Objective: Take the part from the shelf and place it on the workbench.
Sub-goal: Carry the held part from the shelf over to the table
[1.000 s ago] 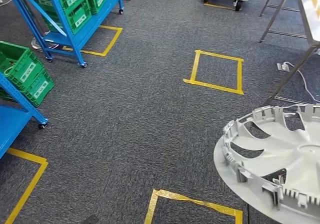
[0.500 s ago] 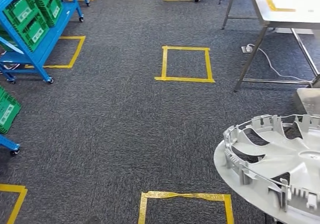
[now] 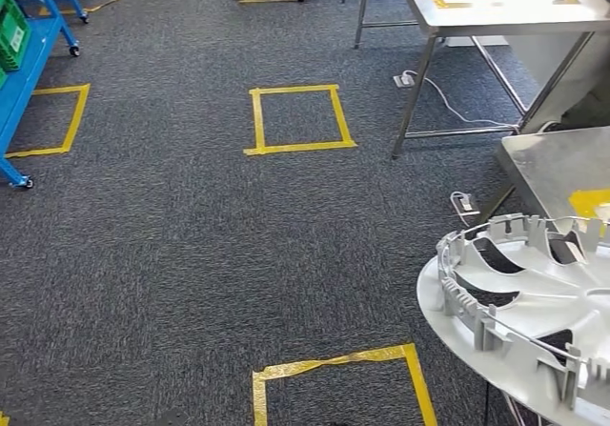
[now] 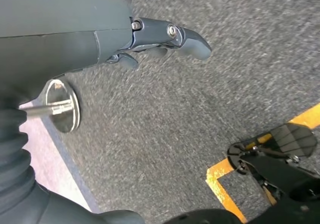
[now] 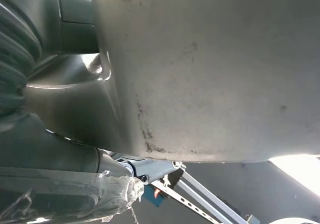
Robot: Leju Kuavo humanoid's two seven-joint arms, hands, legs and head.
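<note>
Though cut off at 4 o'clock in the head view, the grey wheel cover (image 3: 529, 316) rides near the workbench (image 3: 554, 164); its underside hides the gripping right hand (image 5: 68, 119), and the left hand (image 4: 151, 38) hangs empty, fingers uncurled.

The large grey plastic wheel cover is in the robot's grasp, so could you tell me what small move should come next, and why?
Probably keep turning right and step toward the steel workbench. The large grey plastic wheel cover is carried by the right robot hand, beside the bench's near corner rather than over it, so it cannot be set down yet.
</note>
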